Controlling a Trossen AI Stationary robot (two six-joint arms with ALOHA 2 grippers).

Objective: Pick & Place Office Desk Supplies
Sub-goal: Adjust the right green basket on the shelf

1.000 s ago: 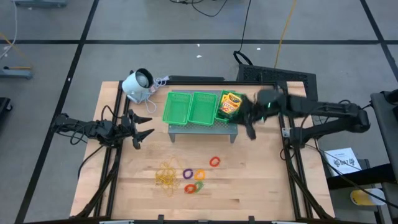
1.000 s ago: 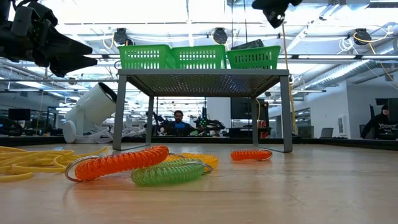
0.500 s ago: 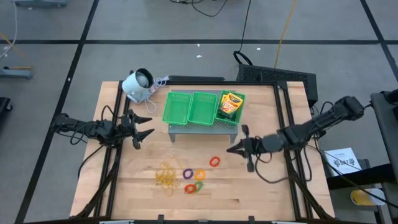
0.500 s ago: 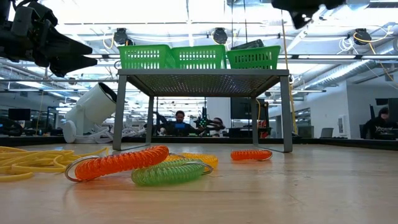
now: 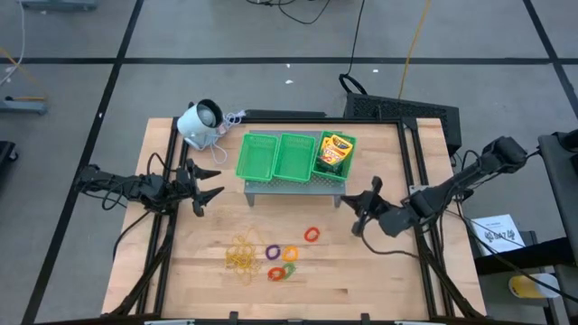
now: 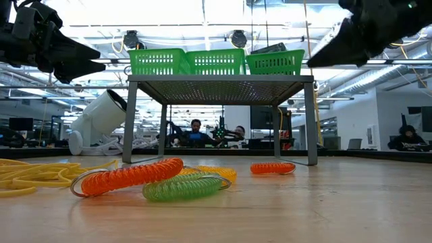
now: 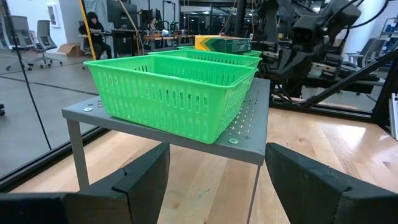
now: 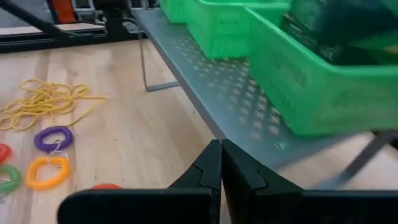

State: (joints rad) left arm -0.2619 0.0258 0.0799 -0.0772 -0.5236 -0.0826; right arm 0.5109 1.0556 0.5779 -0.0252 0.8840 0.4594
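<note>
Yellow-and-green crayon boxes (image 5: 336, 150) sit in the right-hand compartment of the green three-part plastic basket tray (image 5: 275, 156), which you can see perched on a grey perforated metal stand (image 5: 295, 187) toward the far side of the pale wooden table (image 5: 379, 280). Nearer you on the bare wood lie the other supplies: a tangle of thin yellowish rubber bands (image 5: 240, 255), then just beside it a purple ring (image 5: 272, 251), an orange ring (image 5: 290, 254) and a green ring (image 5: 284, 270), with a red ring (image 5: 312, 235) set a little apart toward the stand. Your right gripper (image 5: 361, 209) hangs just off the stand's right front corner, near the red ring, its fingers pressed together on nothing. Your left gripper (image 5: 208, 181) waits at the table's left edge, level with the stand, fingers spread wide and empty. A white round-headed camera-like device (image 5: 200, 122) with a cord rests at the far left corner, beside the tray.
</note>
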